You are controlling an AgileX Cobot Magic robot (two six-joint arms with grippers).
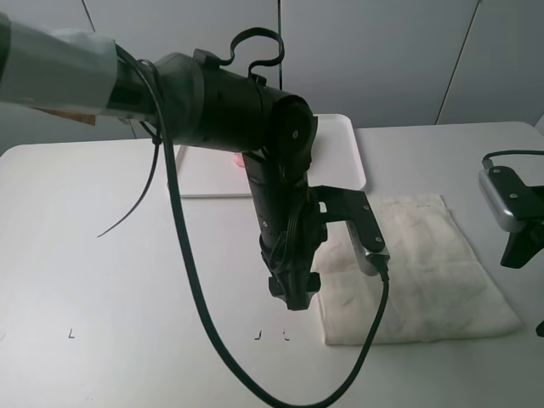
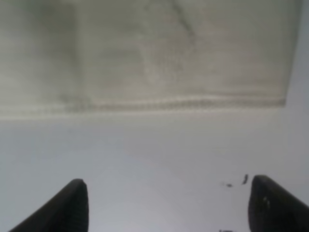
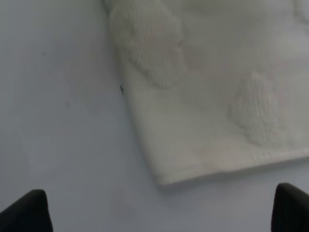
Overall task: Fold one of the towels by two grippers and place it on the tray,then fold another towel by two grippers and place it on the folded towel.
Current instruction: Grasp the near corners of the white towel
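A cream towel [image 1: 425, 263] lies flat on the white table, right of centre. My left gripper [image 1: 293, 293] hangs just off the towel's left edge. In the left wrist view the gripper [image 2: 166, 193] is open and empty, with the towel's hem [image 2: 169, 104] a short way beyond its fingertips. My right gripper [image 1: 520, 246] is at the towel's right side. In the right wrist view it [image 3: 161, 203] is open and empty, with a towel corner [image 3: 164, 176] between the fingers' line. The white tray [image 1: 340, 144] sits behind the left arm. A small pink patch [image 1: 238, 160] shows on it, mostly hidden.
The left arm [image 1: 255, 119] and its black cable [image 1: 183, 246] cover much of the tray and the table's middle. Small black marks [image 1: 71, 334] are printed near the table's front edge. The table's left half [image 1: 102, 255] is bare white surface.
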